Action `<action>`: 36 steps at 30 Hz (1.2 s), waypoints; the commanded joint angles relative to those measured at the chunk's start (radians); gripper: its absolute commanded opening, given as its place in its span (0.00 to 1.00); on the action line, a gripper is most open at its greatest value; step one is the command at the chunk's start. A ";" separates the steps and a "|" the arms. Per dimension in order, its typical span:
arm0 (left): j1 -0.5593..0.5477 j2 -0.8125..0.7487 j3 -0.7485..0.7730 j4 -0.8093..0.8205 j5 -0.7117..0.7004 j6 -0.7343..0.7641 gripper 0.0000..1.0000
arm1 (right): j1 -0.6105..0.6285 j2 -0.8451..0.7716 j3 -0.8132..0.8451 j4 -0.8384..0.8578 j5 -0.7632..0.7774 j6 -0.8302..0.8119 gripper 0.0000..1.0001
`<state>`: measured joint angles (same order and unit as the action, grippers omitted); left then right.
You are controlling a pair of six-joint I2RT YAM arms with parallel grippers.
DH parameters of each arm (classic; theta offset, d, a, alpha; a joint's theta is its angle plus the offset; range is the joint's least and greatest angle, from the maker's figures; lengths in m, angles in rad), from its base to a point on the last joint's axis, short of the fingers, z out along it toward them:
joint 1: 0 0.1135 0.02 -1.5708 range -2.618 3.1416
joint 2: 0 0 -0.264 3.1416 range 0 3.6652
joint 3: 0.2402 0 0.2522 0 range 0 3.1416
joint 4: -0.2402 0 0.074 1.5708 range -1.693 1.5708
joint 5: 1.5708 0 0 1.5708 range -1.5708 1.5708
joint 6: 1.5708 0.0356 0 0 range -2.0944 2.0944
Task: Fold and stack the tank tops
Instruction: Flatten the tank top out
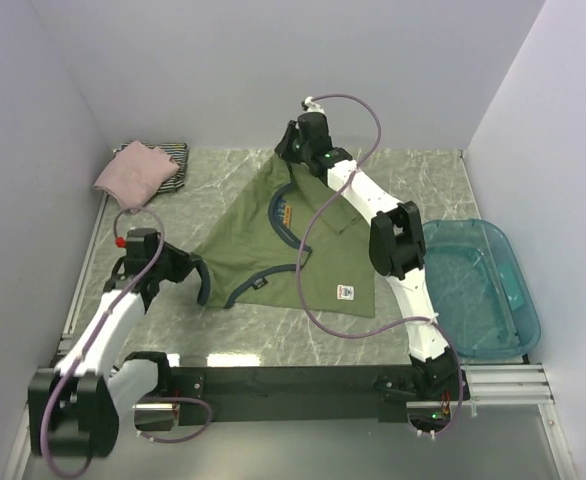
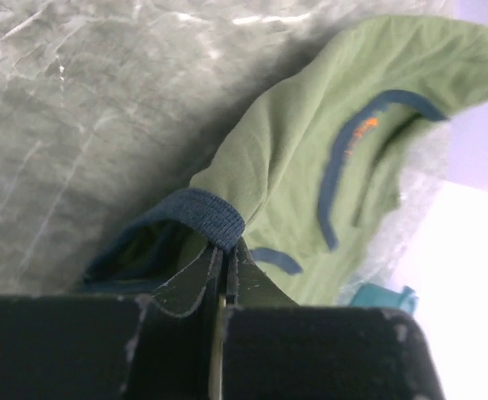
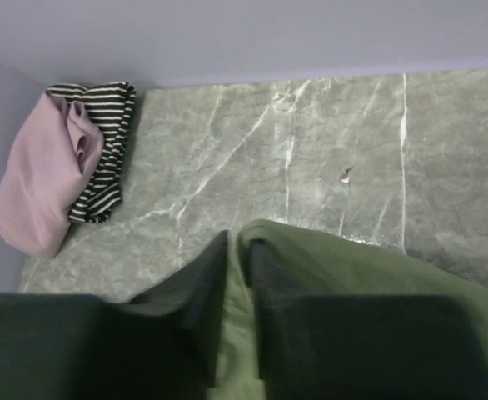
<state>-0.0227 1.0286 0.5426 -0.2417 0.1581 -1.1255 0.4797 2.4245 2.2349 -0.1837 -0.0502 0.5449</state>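
The olive-green tank top (image 1: pixel 273 240) with navy trim lies stretched on the marble table, its print showing. My left gripper (image 1: pixel 195 270) is shut on its navy-trimmed strap at the near left corner; the left wrist view shows the navy strap (image 2: pixel 211 215) pinched between my closed fingers. My right gripper (image 1: pixel 291 160) is shut on the far corner of the green tank top (image 3: pixel 352 267), with cloth between the fingers in the right wrist view. The pale pink tank top (image 1: pixel 133 170) lies folded on the black-and-white striped one (image 1: pixel 173 158) in the far left corner; the pink top (image 3: pixel 36 179) and the striped top (image 3: pixel 102 154) also show in the right wrist view.
A translucent teal plastic tub (image 1: pixel 478 285) stands at the right edge of the table. Lilac walls close in the table on the left, back and right. The right arm's cable loops over the green top.
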 commanded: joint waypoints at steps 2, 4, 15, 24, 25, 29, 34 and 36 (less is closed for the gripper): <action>0.006 -0.172 -0.035 -0.099 -0.087 -0.062 0.11 | -0.006 -0.071 0.002 0.073 -0.037 -0.037 0.34; 0.007 -0.194 -0.027 -0.110 -0.109 -0.050 0.30 | -0.004 -0.062 0.037 0.059 -0.054 -0.046 0.53; 0.049 -0.141 0.210 -0.188 -0.279 0.101 0.67 | -0.023 -0.212 -0.008 -0.043 0.101 -0.097 0.79; -0.138 0.100 0.376 -0.084 -0.143 0.224 0.59 | -0.089 -0.174 0.038 -0.236 0.054 -0.091 0.77; -0.184 0.131 0.410 -0.052 -0.143 0.240 0.57 | -0.087 -0.162 0.064 -0.308 0.058 -0.091 0.75; -0.435 0.347 0.572 -0.099 -0.155 0.346 0.54 | -0.093 -0.327 -0.240 -0.257 0.183 -0.059 0.65; -0.563 0.594 0.715 -0.113 -0.192 0.389 0.53 | -0.113 -0.531 -0.645 -0.192 0.286 -0.023 0.50; -0.591 0.674 0.747 -0.116 -0.203 0.400 0.53 | -0.113 -0.591 -0.717 -0.194 0.302 -0.016 0.48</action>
<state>-0.5819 1.6329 1.2236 -0.3462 -0.0216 -0.7868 0.3740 1.9736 1.5852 -0.4145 0.1642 0.5083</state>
